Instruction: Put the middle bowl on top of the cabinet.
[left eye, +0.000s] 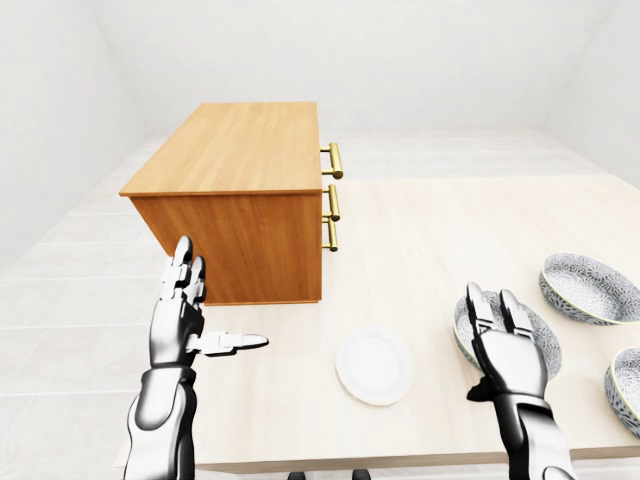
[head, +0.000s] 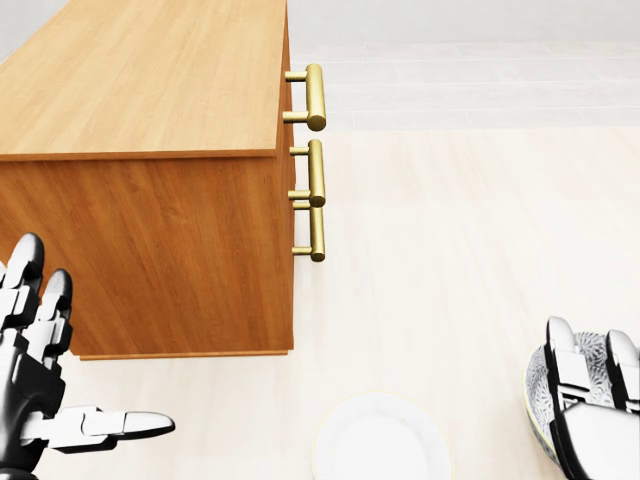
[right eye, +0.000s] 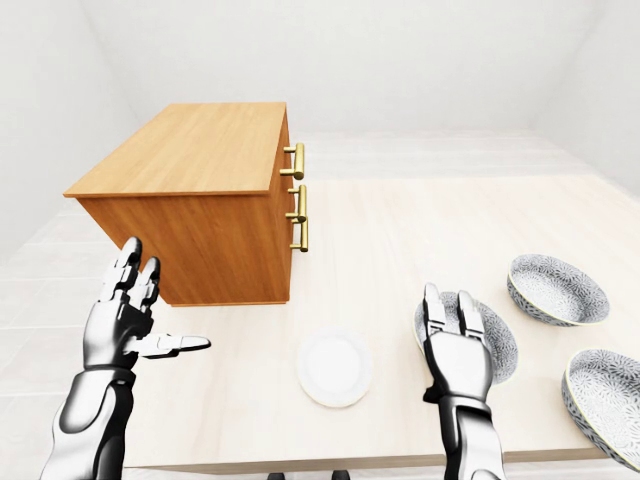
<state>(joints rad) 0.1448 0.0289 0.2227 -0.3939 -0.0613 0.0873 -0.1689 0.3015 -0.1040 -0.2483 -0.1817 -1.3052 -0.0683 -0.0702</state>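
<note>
Three patterned grey bowls lie at the right of the table. One bowl (left eye: 590, 288) is uppermost, another bowl (left eye: 630, 385) is at the right edge, and the leftmost bowl (right eye: 495, 340) is partly hidden by my right hand (left eye: 497, 325). That hand hovers open over the leftmost bowl's near rim, fingers pointing up the view, holding nothing. The wooden cabinet (left eye: 240, 190) with brass handles (left eye: 331, 205) stands on the left of the table. My left hand (left eye: 200, 310) is open and empty, just below the cabinet's near side.
A small white plate (left eye: 373, 366) lies on the pale wooden table (left eye: 430, 240) between my two hands. The cabinet's flat top (head: 140, 80) is bare. White floor and walls surround the table.
</note>
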